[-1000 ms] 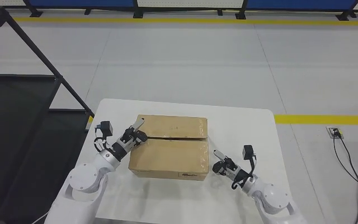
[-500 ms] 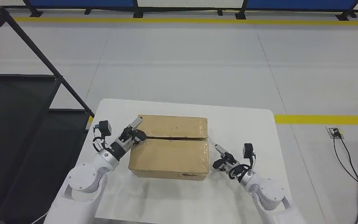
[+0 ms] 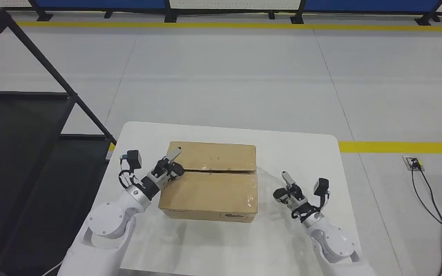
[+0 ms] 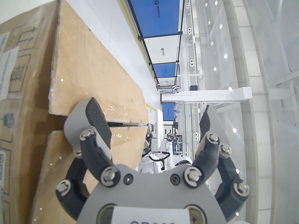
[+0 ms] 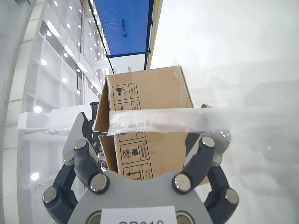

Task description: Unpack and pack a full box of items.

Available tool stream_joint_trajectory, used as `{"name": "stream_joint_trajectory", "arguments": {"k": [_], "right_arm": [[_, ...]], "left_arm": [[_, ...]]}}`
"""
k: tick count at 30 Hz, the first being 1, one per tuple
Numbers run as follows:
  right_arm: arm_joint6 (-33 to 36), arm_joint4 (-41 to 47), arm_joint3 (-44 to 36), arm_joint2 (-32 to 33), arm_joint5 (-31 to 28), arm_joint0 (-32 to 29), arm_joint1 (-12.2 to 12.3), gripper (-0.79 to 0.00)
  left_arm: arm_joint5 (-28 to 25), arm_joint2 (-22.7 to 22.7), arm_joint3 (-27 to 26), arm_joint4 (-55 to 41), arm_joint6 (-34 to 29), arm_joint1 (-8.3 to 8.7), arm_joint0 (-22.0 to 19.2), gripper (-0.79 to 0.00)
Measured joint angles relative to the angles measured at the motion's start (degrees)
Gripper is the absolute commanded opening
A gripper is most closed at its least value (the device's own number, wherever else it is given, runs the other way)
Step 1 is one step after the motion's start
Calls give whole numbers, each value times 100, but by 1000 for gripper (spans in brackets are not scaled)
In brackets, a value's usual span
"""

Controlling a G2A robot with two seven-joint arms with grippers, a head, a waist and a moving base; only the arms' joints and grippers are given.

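Observation:
A brown cardboard box (image 3: pixel 210 181) lies in the middle of the white table (image 3: pixel 304 155), its two top flaps meeting at a long seam. My left gripper (image 3: pixel 170 166) is open at the box's left end. In the left wrist view, one of that gripper's (image 4: pixel 151 122) fingers (image 4: pixel 98 120) rests at the seam gap and the other is in the air. My right gripper (image 3: pixel 286 189) is open, a little off the box's right end. In the right wrist view a strip of clear tape (image 5: pixel 158 120) runs from the box (image 5: pixel 149 99) across the gripper's (image 5: pixel 143 122) far finger (image 5: pixel 205 115).
The table's right edge is near the right arm. A black frame (image 3: pixel 62 90) and a dark panel stand left of the table. Beyond the table are a pale floor and a yellow floor line (image 3: pixel 390 147).
My right gripper has moved right, away from the box's end, and the tape now stretches out from the box. My left gripper stays at the seam, barely shifted.

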Motion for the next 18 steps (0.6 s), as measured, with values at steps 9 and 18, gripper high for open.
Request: {"name": "stream_joint_trajectory", "arguments": {"k": [9,18], "right_arm": [[-79,282,568,-3,-691,338,-55,0],[-200,487,1349,-32,-1199,892,-126,0]], "left_arm": [[8,16,27,38,-21,-5,2,0],[8,-6,25,26,-48,-7,11,0]]}}
